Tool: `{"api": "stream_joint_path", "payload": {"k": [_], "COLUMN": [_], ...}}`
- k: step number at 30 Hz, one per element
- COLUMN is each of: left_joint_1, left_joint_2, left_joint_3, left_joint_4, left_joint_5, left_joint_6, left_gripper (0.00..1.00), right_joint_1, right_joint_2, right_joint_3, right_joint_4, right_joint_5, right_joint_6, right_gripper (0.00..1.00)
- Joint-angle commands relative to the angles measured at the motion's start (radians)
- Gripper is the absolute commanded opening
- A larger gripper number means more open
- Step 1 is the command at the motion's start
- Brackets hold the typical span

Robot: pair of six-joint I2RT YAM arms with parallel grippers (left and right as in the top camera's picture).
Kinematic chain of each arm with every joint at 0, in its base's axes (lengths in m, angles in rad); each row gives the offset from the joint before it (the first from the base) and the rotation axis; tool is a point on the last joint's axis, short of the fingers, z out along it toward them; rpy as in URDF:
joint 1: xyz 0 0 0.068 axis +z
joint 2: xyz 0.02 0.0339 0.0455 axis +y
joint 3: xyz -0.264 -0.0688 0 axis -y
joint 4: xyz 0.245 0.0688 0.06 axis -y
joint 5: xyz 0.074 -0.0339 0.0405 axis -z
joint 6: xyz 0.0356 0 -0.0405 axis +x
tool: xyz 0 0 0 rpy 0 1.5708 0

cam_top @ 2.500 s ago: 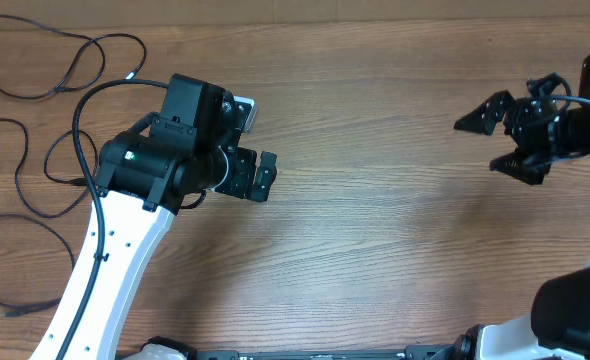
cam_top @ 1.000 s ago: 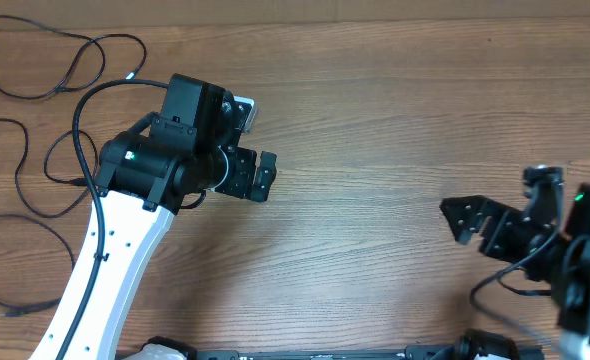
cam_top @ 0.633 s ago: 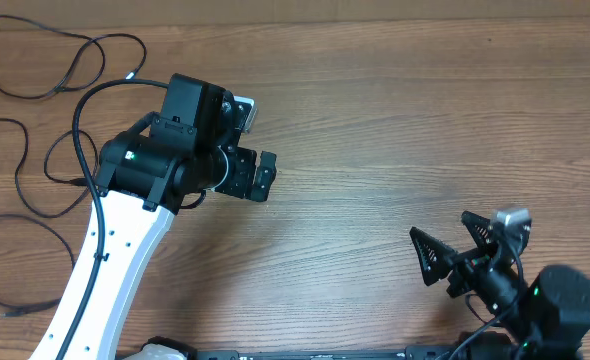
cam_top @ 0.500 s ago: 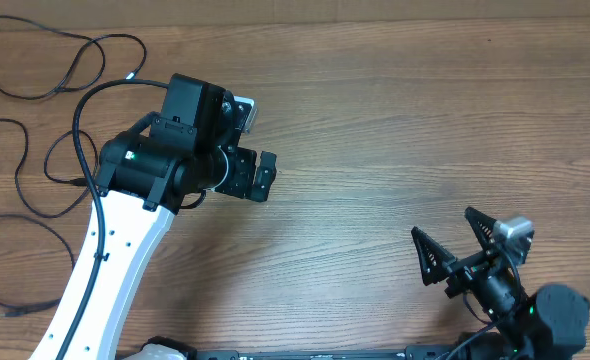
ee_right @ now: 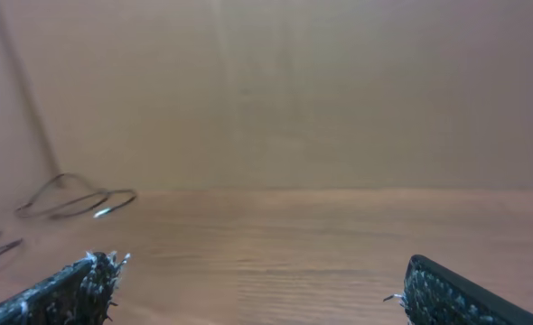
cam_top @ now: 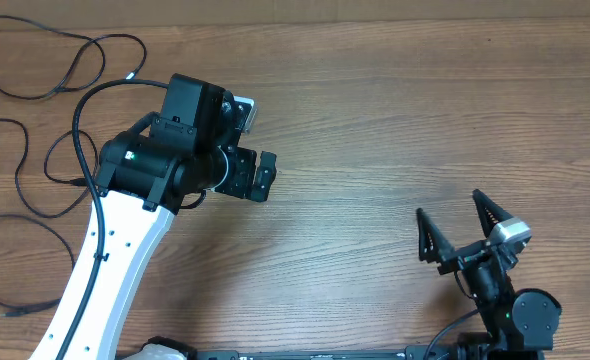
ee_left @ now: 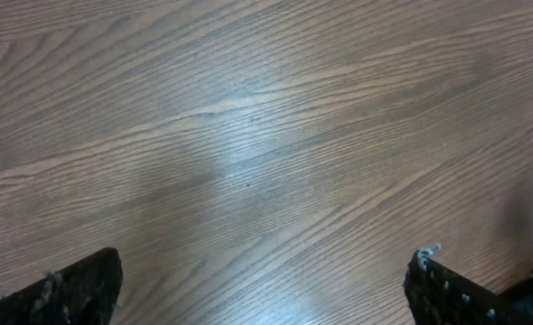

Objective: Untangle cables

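Note:
The cables (cam_top: 63,66) lie as loose thin black loops at the table's far left, more loops (cam_top: 20,170) below them, and one tip is silvery-white (cam_top: 132,76). In the right wrist view the cables (ee_right: 68,200) show small and far off at the left. My left gripper (cam_top: 255,150) hangs open over bare wood right of the cables, apart from them. In its own view the left gripper (ee_left: 262,293) has nothing between its fingers. My right gripper (cam_top: 451,210) stands open near the front right, pointing toward the back. The right gripper (ee_right: 262,271) is empty too.
The thick black wire (cam_top: 79,150) fixed to the left arm runs beside the cables. A brown wall (ee_right: 294,90) rises behind the table. A black rail (cam_top: 305,353) runs along the front edge, by the right arm's base (cam_top: 520,315).
The right arm swung from the far right edge down to the front right and now points toward the back, still open. The left arm and the cables have not moved.

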Motion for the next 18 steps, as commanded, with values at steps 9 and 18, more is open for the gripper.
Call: {"api": "stream_joint_path", "payload": {"k": [9,18], "left_joint_1": [-0.002,-0.002], "left_joint_2": [-0.006,-0.006], "left_joint_3": [0.009,0.009], "left_joint_4": [0.002,0.002], "left_joint_5": [-0.006,-0.006], "left_joint_6": [0.019,0.019], "left_gripper": [1.0,0.99], "right_joint_1": [0.01,0.015], "right_joint_2": [-0.011,-0.01], "right_joint_3": [-0.1,-0.1], "right_joint_4": [0.114,-0.028], "right_joint_5": [0.226,0.215], "right_joint_6": [0.034,-0.024], "right_gripper": [1.0,1.0]}}
